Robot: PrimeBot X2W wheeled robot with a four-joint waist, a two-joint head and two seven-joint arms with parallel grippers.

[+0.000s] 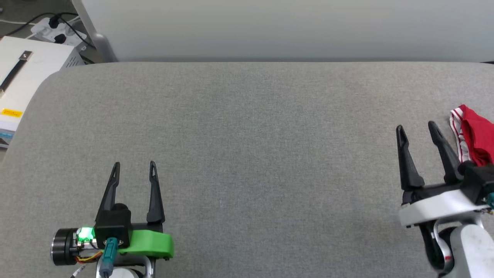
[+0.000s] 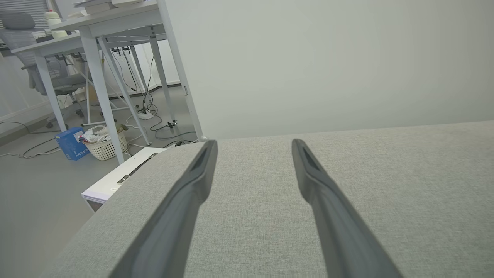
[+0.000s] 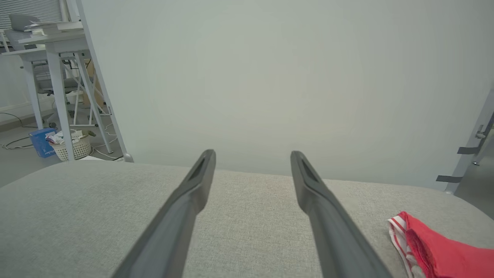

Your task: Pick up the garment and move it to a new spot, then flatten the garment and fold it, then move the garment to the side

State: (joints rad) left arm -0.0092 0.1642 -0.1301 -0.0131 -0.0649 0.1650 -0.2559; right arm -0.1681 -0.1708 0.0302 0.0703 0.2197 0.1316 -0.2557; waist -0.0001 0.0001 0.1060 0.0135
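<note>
Where the grey fabric-covered table (image 1: 247,135) is surveyed from the head view, the red jersey garment (image 1: 476,139) with white-and-red striped trim is found folded in a bundle at the table's right edge, partly cut off by the frame. The right gripper (image 1: 415,126) is observed just beside the bundle, on its left, with its two long dark fingers spread apart and nothing between them; whether the nearer finger touches the cloth cannot be told. From the right wrist view the bundle is seen resting on the fabric surface, low and to the right of the fingers. The left gripper (image 1: 135,163) is recorded at the lower left of the table, well apart from the garment, its fingers likewise spread wide and holding nothing. A white boxy unit (image 1: 23,73) with a dark strap handle is noted just off the table's left corner, with a white power strip (image 1: 54,29) carrying black plugs behind it. A pale upright panel (image 1: 270,27) is seen along the table's far edge.
</note>
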